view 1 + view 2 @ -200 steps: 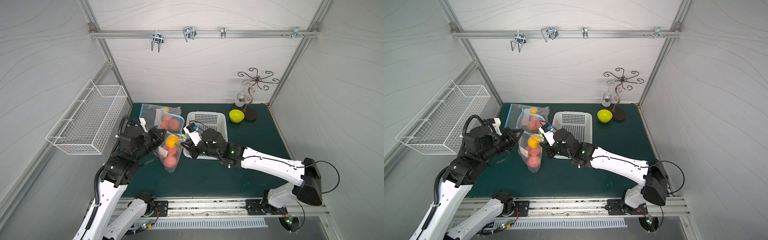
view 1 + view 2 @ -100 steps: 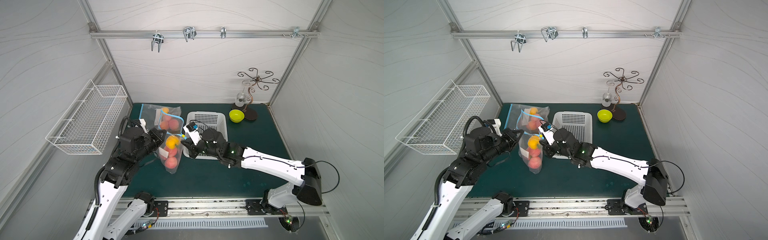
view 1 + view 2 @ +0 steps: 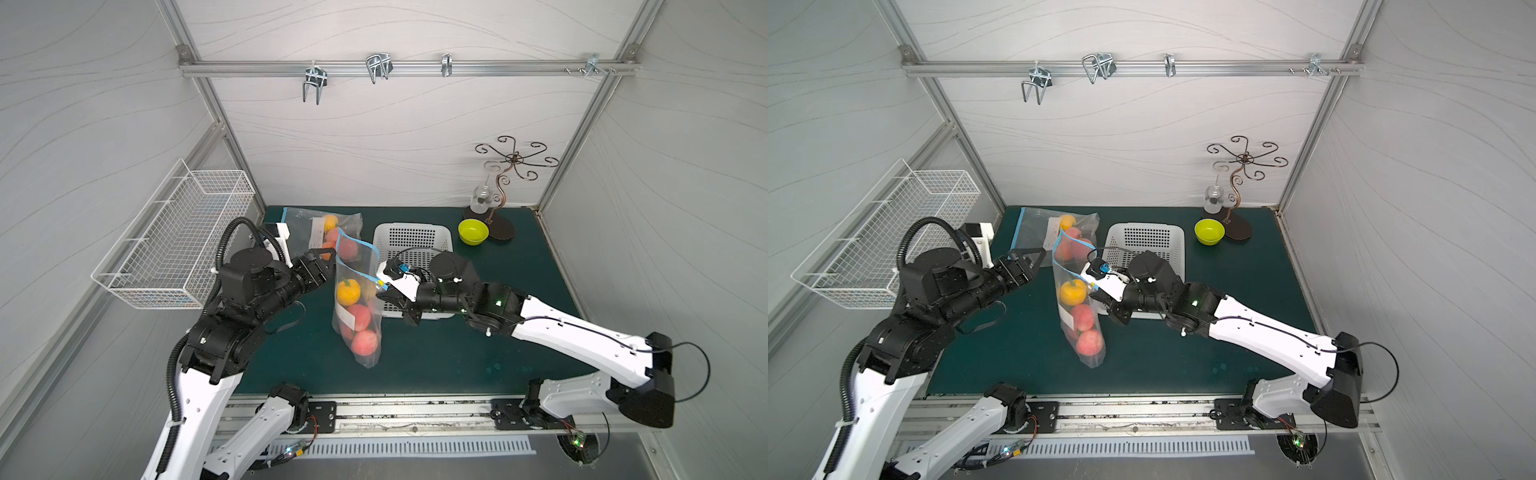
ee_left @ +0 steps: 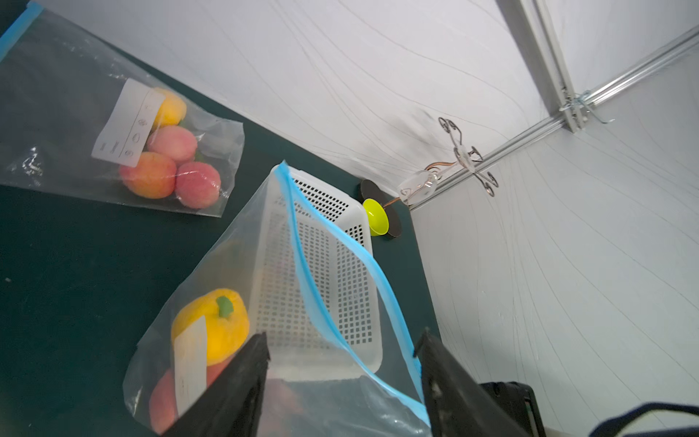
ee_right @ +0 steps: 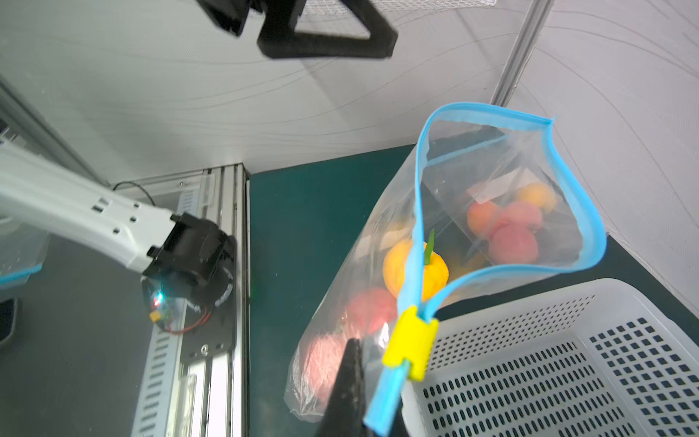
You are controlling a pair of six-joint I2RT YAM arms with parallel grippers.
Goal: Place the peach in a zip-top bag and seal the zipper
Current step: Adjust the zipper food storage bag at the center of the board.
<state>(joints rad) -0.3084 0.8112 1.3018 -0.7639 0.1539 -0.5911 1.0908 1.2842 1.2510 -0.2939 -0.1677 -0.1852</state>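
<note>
A clear zip-top bag (image 3: 357, 266) (image 3: 1076, 266) hangs from my right gripper over mid-table, its blue-edged mouth gaping. Inside lie a peach (image 3: 358, 316), another peach (image 3: 365, 341) below it, and a yellow fruit (image 3: 348, 291). My right gripper (image 3: 380, 291) (image 5: 372, 420) is shut on the end of the bag's blue zipper strip (image 5: 382, 408), just behind the yellow slider (image 5: 410, 346). My left gripper (image 3: 332, 261) (image 4: 342, 340) stands open at the bag's upper left edge. In the left wrist view the bag's mouth lies between its fingers (image 4: 242, 378), unpinched.
A second bag of fruit (image 3: 303, 224) lies flat at the back left. A white perforated basket (image 3: 411, 232) sits right behind my right gripper. A green bowl (image 3: 473, 231) and a metal stand (image 3: 500, 195) are at the back right, and a wire basket (image 3: 178, 249) hangs on the left wall.
My left gripper has opened and let go of the bag's upper left edge. The right gripper has closed fully on the zipper end. The bag stays upright.
</note>
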